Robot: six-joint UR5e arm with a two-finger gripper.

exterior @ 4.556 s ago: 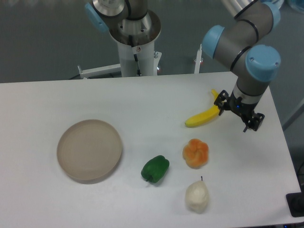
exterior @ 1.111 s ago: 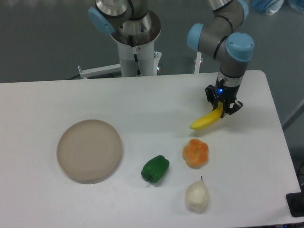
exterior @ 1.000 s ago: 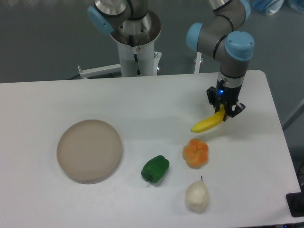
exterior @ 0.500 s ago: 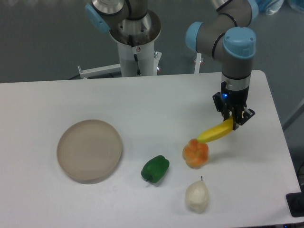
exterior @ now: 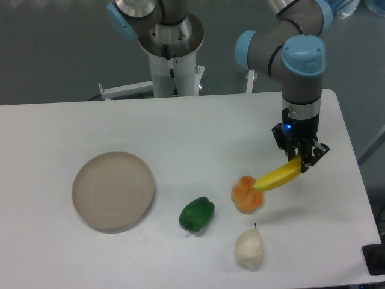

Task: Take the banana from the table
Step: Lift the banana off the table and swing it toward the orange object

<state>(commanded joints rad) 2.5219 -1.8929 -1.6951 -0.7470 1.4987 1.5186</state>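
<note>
The yellow banana hangs tilted in the air over the right part of the white table. My gripper is shut on the banana's upper right end. The banana's lower left tip overlaps the orange lobed fruit in the picture; I cannot tell if they touch.
A round beige plate lies at the left. A green pepper sits in the middle front. A white pear-shaped item stands near the front edge, below the orange fruit. The arm's base column rises behind the table.
The gripper closed on the banana's end, lifted it off the table and carried it down-right toward the orange fruit. The other objects have not moved.
</note>
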